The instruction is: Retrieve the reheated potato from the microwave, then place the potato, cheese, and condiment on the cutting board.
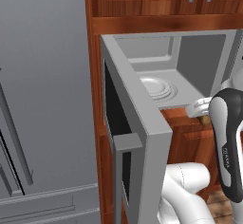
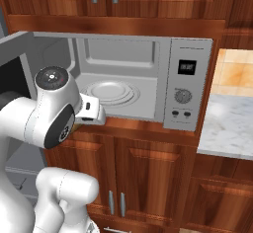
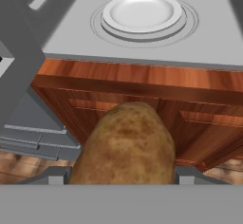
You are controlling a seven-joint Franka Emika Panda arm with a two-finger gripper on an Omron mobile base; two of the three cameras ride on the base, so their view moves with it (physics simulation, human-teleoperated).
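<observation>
Outside the microwave point(image 2: 190, 86) sill, potato point(image 3: 126, 147) between fingers point(image 3: 56, 175) (door wide)

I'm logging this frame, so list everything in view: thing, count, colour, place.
Rough brown oval potato: one, held between the gripper's fingers, outside the microwave, in front of the lower cabinet.
Light-grey built-in microwave: one, set in the wooden cabinetry, its door swung open.
White round turntable plate: one, bare, on the microwave floor.
Reddish-brown wooden cabinets: several, above and below the microwave.
Pale marble counter: one, right of the microwave.
Grey fridge: one, left of the cabinetry.
Gripper: one, dark-tipped, shut on the potato.
</observation>
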